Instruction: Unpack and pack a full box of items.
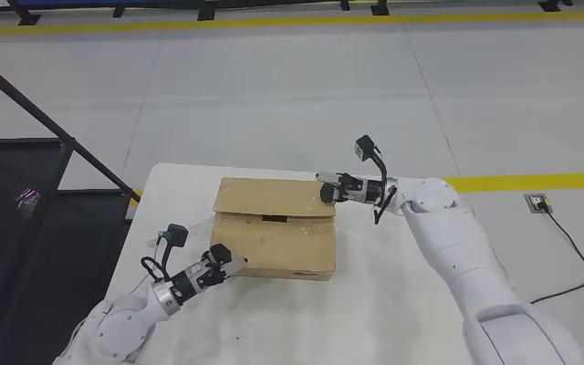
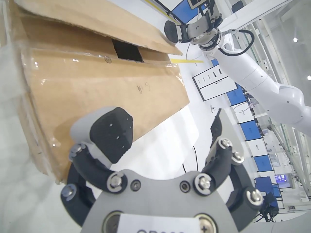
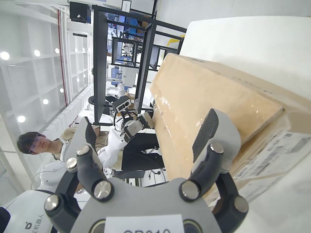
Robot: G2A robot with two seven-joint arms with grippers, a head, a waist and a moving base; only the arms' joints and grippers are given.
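on the bench (image 1: 383,301), the box (image 1: 274,239) sits nearly shut between the left gripper (image 1: 233,266) and right gripper (image 1: 327,190), both spread wide at opposite corners, so a glancing lift may slide it rather than raise the flap (image 1: 269,194).

Pale grey floor (image 1: 274,82) all round the white table (image 1: 365,310), a yellow tape line (image 1: 511,181) off to its side, black metal frame (image 3: 96,61) nearby.

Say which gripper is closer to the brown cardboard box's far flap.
Right. The right gripper is at the far flap's corner; the left gripper is by the brown cardboard box's near corner.
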